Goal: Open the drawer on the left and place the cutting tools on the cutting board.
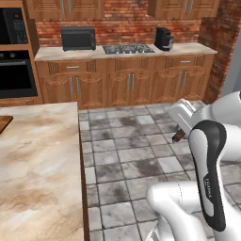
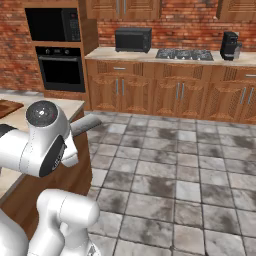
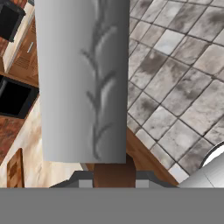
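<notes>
My gripper (image 3: 114, 178) is shut on the brown handle of a cutting tool (image 3: 83, 78), a knife with a broad grey blade that stretches up the hand view. From the left base view the gripper (image 1: 181, 126) hangs over the tiled floor, right of the island, with the handle end (image 1: 178, 137) poking out below it. The blade (image 2: 86, 125) juts out beside my arm in the right base view. A corner of the wooden cutting board (image 1: 2, 123) (image 2: 7, 107) (image 3: 15, 169) lies on the marble island top. The drawer is out of view.
The marble island counter (image 1: 37, 164) runs along the left, its wooden side (image 2: 75, 172) facing the floor. Across the tiled floor (image 1: 132, 150) stand cabinets with a microwave (image 1: 78, 38), stove (image 1: 128, 48) and coffee machine (image 1: 163, 38). A wall oven (image 2: 61, 67) is at the left.
</notes>
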Tool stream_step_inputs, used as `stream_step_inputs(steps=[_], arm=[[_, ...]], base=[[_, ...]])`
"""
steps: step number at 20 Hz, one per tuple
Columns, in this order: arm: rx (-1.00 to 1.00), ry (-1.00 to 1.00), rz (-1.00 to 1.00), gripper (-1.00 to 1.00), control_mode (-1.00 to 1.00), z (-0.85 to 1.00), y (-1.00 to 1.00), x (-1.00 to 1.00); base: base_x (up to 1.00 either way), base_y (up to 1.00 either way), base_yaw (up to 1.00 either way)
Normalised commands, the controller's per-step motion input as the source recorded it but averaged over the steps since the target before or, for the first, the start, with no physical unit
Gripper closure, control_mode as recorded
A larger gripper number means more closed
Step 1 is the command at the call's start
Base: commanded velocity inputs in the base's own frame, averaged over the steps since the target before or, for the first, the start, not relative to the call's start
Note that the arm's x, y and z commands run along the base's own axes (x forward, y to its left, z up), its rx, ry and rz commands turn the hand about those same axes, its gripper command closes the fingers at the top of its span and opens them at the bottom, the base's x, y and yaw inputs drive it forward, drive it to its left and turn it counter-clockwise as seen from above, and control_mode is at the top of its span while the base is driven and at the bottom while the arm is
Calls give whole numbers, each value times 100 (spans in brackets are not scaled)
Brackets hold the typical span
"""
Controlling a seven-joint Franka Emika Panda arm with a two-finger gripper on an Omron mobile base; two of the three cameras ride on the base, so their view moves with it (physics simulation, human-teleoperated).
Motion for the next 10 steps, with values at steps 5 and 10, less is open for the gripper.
stream_step_inputs(steps=[5, 10], arm=[[0, 0, 0, 100, 100, 0, 0, 0], [0, 0, 0, 100, 100, 0, 0, 0]], base=[[100, 0, 5], [100, 0, 7]])
